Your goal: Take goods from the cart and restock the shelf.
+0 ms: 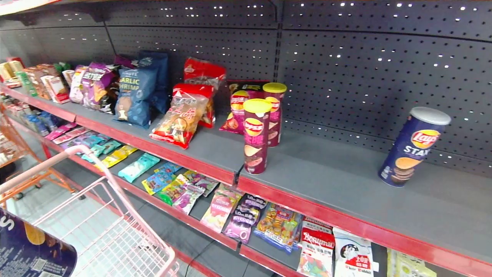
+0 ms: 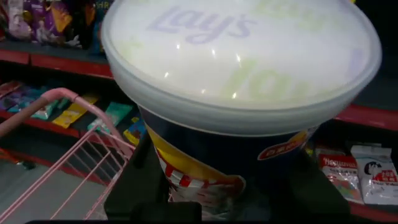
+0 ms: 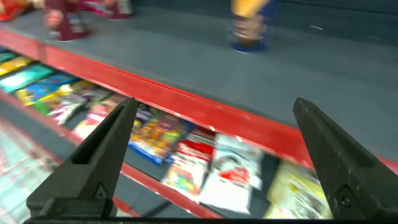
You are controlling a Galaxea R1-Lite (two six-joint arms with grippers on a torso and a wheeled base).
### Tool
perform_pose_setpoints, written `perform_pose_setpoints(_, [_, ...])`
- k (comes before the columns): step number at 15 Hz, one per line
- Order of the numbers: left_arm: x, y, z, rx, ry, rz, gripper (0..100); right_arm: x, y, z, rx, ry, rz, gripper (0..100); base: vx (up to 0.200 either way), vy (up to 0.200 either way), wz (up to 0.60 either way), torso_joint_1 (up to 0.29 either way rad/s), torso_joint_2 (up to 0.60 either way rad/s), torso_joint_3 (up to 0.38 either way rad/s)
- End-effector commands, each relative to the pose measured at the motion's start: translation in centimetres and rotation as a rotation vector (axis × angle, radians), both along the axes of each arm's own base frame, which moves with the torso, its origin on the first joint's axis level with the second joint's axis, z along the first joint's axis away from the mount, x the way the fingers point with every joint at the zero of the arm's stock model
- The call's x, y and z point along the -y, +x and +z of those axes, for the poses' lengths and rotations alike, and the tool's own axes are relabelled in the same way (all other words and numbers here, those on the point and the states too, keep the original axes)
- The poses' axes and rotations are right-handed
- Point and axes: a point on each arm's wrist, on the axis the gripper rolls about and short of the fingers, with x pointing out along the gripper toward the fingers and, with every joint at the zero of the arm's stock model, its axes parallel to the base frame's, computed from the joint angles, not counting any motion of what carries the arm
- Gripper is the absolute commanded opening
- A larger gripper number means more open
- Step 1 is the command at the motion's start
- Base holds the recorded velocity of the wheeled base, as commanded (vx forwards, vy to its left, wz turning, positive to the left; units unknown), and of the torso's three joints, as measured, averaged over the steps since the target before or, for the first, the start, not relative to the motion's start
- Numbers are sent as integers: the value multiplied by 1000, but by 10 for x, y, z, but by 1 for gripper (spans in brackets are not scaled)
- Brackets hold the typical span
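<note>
A dark blue chip can with a pale translucent lid sits between the dark fingers of my left gripper, which is shut on its body. The same can shows at the lower left of the head view, above the pink wire cart. A matching blue can stands alone on the right of the grey shelf. My right gripper is open with nothing in it, facing the shelf's red front edge with the standing blue can beyond it.
Two maroon chip cans stand mid-shelf, with snack bags to their left. The lower shelf holds rows of candy packets. An orange cart stands at far left. Bare shelf lies between the maroon cans and the blue can.
</note>
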Motion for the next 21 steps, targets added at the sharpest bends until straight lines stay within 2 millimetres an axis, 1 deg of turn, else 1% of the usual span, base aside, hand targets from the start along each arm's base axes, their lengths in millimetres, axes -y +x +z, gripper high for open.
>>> perform_pose_setpoints(1, [0,-4,-1,19,7,3,0,0,0,0,-1,0,1,100,0,0,-600,7,2,2])
perform_pose_setpoints(4, [-1,-11,-4,28,78,81,0,0,0,0,-1,0,1,100,0,0,-600,2,-1,1])
perform_pose_setpoints(6, [-1,-18,-8,38,93,63,0,0,0,0,-1,0,1,100,0,0,-600,5,2,5])
perform_pose_setpoints(10, [-1,-22,-9,52,93,62,0,0,0,0,-1,-3,1,100,0,0,-600,1,2,4])
perform_pose_setpoints(12, [0,-26,-9,74,93,62,0,0,0,0,-1,-2,1,100,0,0,0,0,0,0])
perform_pose_setpoints(15, [0,-40,-16,91,93,49,0,0,1,1,-15,-11,7,100,0,0,0,0,0,0])
perform_pose_setpoints(16, [-1,-48,-21,90,92,33,0,-1,-1,13,28,-42,47,100,0,0,0,0,0,0])
perform_pose_setpoints(17, [-1,-53,-25,78,92,33,0,-1,5,80,25,1,76,100,0,0,0,0,0,0])
perform_pose_setpoints(18, [-1,-57,-29,74,94,31,0,-2,19,115,-9,81,110,100,0,0,0,0,0,0])
perform_pose_setpoints(19, [-1,-59,-30,80,98,30,0,-5,29,120,-48,20,234,100,0,0,0,0,0,0])
perform_pose_setpoints(20, [-1,-57,-30,73,98,33,0,-8,43,119,-95,-105,374,100,0,0,0,0,0,0])
perform_pose_setpoints(21, [-1,-56,-32,63,97,29,0,-12,68,125,-169,-122,412,100,0,0,0,0,0,0])
